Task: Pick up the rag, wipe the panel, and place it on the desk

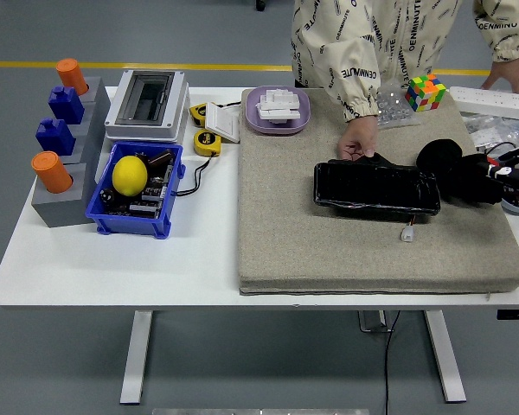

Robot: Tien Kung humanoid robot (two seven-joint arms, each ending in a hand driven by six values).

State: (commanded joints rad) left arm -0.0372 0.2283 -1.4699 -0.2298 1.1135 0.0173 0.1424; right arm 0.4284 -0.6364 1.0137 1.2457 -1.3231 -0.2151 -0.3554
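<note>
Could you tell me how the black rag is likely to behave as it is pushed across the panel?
The black rag is bunched with soft folds, so it is probably floppy and light. It may slide easily on the glossy black panel, which a person's hand steadies.

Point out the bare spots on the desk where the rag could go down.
Bare: the mat in front of the panel; the mat's left part between panel and bin; the white table in front of the bin. Crowded: the far edge, from block stand to cube, and the right side around the rag.
</note>
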